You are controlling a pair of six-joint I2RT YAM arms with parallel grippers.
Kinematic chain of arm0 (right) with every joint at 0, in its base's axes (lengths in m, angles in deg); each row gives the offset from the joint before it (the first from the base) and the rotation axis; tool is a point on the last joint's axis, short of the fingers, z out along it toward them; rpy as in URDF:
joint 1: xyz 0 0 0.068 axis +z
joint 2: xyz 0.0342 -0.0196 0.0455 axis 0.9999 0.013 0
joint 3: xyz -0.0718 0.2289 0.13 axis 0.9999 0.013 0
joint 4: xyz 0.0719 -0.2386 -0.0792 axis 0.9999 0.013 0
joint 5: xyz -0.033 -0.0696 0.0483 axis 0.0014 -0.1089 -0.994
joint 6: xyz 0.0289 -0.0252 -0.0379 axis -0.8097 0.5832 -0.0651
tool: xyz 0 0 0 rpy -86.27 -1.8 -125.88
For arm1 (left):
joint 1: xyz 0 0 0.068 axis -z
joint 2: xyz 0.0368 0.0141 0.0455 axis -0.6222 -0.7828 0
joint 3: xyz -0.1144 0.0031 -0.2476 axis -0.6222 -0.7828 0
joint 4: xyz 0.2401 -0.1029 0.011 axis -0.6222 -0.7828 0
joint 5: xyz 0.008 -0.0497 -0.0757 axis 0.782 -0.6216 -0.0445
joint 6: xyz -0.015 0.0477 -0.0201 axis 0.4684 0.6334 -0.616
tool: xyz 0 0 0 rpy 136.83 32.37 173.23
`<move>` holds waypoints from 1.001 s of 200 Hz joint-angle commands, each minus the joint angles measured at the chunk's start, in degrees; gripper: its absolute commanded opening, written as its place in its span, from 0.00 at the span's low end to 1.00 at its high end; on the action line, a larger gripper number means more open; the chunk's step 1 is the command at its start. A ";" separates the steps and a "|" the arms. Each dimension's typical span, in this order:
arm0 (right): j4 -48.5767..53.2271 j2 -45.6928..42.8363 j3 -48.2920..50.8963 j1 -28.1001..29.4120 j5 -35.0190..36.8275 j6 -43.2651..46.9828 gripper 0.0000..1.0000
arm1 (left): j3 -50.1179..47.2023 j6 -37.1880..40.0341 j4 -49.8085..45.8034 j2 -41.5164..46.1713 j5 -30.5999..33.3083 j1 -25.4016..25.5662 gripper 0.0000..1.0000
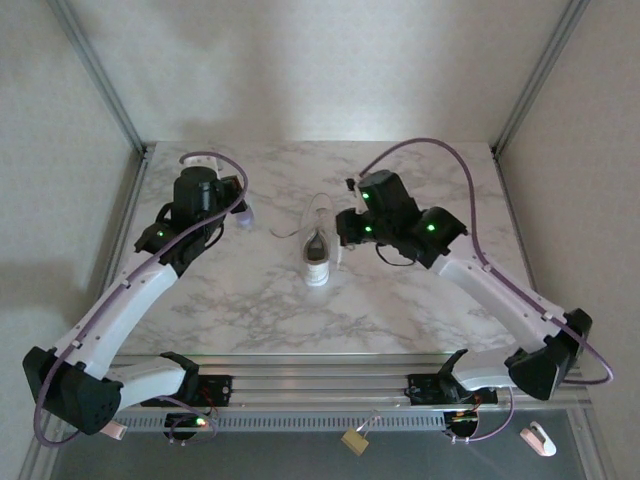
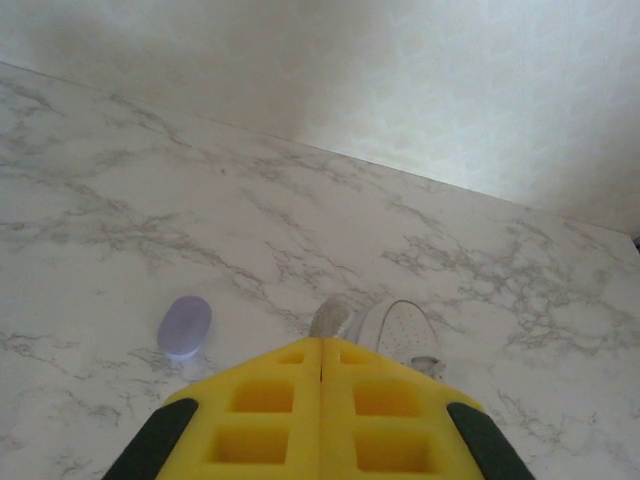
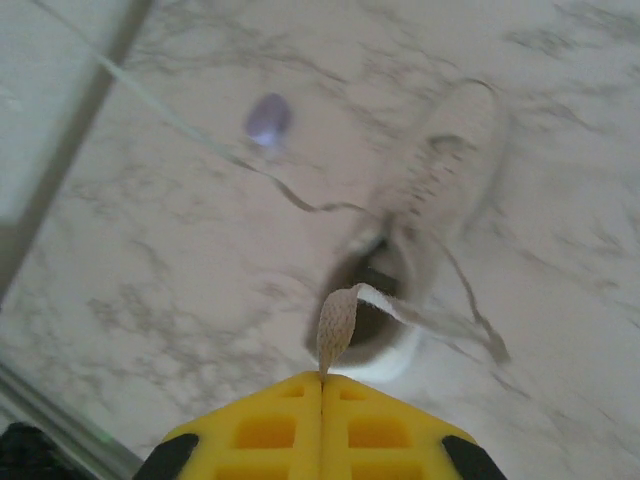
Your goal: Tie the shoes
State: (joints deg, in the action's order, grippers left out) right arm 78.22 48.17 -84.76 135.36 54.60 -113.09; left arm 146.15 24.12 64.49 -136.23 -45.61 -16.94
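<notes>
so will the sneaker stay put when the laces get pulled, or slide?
Probably slides: the sneaker looks small and sits unbraced on the smooth marble table. The lace pinched in the right pincer folds over and sags, so floppy; expect slack before any tug. Sole looks narrow, so a sideways pull might tip it.

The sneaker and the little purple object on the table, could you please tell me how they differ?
The sneaker is white and long; the purple object is lilac, oval and far smaller. The sneaker trails laces, one pinched by the right pincer; the purple object lies free. Both rest on the marble table.
</notes>
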 commanded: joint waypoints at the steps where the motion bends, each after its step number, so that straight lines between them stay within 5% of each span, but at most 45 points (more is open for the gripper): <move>1: -2.06 5.60 -4.24 3.23 -0.61 -0.21 0.00 | 2.16 -1.56 -1.08 2.28 -2.25 -1.94 0.00; 110: -9.34 31.20 -18.08 9.75 -4.63 -7.38 0.00 | 1.48 -2.43 -2.30 3.94 -6.58 -8.75 0.00; 132: -9.29 32.85 -17.84 9.74 -6.79 -7.44 0.35 | 0.76 -2.19 -2.07 4.18 -7.65 -8.71 0.00; 157: -11.59 27.18 -14.03 9.65 -2.53 -4.67 0.63 | 0.55 -2.06 -2.00 3.84 -9.83 -8.73 0.00; 200: -11.73 10.00 0.81 5.70 19.72 -8.41 0.75 | 2.41 -2.97 -1.88 1.77 -10.59 -2.36 0.00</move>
State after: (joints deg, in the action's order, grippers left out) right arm 66.81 68.98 -89.90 144.45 59.65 -118.16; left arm 147.31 22.07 62.99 -133.52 -55.20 -23.80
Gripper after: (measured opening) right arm 0.744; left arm 0.038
